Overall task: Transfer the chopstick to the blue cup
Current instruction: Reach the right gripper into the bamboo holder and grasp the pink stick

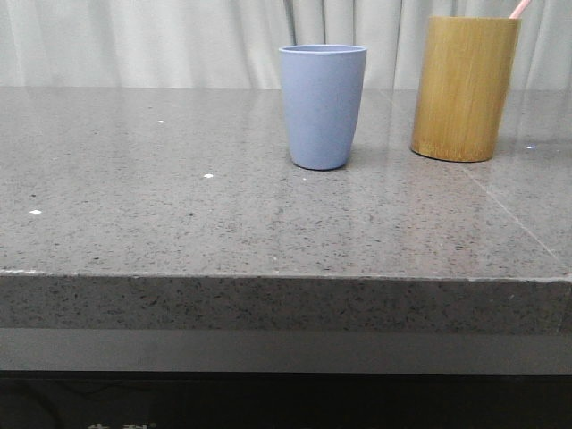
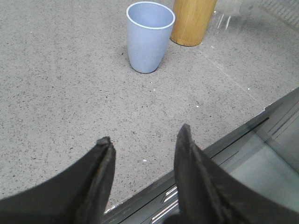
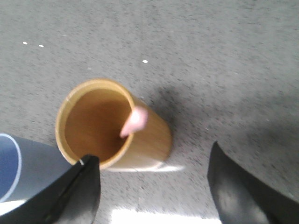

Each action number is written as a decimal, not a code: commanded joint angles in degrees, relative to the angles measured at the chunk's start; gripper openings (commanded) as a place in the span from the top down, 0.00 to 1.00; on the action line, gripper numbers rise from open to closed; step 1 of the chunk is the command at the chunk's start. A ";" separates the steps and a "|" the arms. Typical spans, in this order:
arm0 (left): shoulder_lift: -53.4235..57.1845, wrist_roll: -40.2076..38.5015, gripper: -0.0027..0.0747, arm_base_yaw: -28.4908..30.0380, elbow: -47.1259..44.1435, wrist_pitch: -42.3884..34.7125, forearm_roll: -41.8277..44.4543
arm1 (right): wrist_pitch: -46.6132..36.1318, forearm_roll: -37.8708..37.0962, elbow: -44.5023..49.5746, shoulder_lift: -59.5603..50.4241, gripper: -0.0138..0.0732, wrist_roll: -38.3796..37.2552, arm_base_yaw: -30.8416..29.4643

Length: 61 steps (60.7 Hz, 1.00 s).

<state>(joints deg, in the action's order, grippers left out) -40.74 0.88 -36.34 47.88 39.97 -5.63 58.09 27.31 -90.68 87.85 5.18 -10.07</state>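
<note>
Right hand — open, empty — hovers above the bamboo holder; the chopstick stands near-upright inside, directly below. Left hand open, farther off, facing the blue cup.

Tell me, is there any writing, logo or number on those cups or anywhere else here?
No readable text anywhere.
Blue cup: plain, no marking.
Bamboo holder: plain wood grain, no label.
Chopstick: pink tip, no print visible.
Dark strip below the table's front edge: faint pale marks at the picture's bottom, cut off and too small to read.
</note>
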 commanded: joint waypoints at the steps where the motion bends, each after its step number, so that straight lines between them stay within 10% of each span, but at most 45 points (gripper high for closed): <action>1: 0.25 -0.38 0.56 -0.33 1.60 -4.44 -0.92 | -1.04 8.86 -4.49 1.22 0.26 5.28 -1.81; 20: 0.25 -0.38 0.56 -0.33 1.60 -4.44 -0.92 | -4.08 15.88 -7.17 6.72 0.28 9.67 -1.88; 61: 0.25 -0.38 0.56 -0.33 1.60 -4.44 -0.92 | -1.59 15.49 -7.17 6.62 0.89 10.15 -1.88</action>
<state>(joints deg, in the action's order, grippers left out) -40.74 0.88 -36.34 47.88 39.84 -5.63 57.72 40.66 -95.84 97.22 14.08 -11.78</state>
